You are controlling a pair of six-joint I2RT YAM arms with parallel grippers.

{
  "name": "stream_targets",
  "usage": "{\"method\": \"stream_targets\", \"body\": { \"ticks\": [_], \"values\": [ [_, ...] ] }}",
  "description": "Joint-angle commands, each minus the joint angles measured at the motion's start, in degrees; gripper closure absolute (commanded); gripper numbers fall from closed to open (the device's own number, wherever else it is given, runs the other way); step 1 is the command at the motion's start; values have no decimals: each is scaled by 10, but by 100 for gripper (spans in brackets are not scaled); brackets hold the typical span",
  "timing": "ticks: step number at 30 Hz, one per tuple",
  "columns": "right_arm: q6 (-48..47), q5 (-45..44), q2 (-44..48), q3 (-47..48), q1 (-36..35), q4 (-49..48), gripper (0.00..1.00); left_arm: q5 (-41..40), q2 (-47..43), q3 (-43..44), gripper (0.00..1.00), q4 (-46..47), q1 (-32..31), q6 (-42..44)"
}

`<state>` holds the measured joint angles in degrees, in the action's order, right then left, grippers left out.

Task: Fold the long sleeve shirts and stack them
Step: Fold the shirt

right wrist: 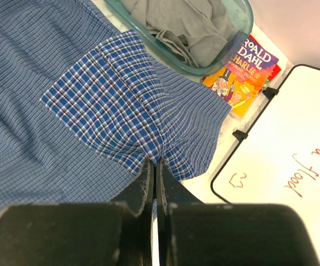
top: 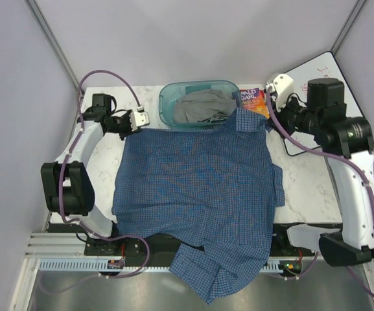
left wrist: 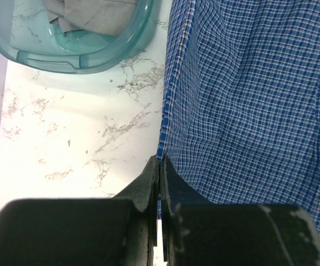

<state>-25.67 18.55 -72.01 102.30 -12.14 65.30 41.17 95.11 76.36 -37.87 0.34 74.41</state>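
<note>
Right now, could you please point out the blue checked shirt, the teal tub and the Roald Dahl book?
blue checked shirt (top: pixel 199 188): top external view, middle of its spread body.
teal tub (top: pixel 166 103): top external view, its left wall.
Roald Dahl book (right wrist: pixel 247 72): right wrist view, middle of its cover.

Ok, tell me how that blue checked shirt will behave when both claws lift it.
Probably floppy: the blue checked shirt lies rumpled and droops off the table, so it should sag between the left claw and right claw. Likely light: the thin cloth is pinched in shut jaws. The hanging part may drag.
</note>
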Motion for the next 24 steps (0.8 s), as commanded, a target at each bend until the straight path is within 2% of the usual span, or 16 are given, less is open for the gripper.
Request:
{"method": "stream_targets", "body": {
  "ticks": [1,5,11,16,24],
  "values": [
    [-27,30,63,26,-1,72,100,40,-67,-38,98,3,25,52],
    [-33,49,103,48,0,123,100,48,-123,-90,96,2,35,80],
    [-20,133,145,44,-1,183,100,31,-171,-168,96,2,41,149],
    [10,206,179,-3,-1,183,100,39,-185,-191,96,-4,43,151],
    [15,220,182,2,-1,183,100,51,-225,-199,98,-94,45,209]
  ]
}}
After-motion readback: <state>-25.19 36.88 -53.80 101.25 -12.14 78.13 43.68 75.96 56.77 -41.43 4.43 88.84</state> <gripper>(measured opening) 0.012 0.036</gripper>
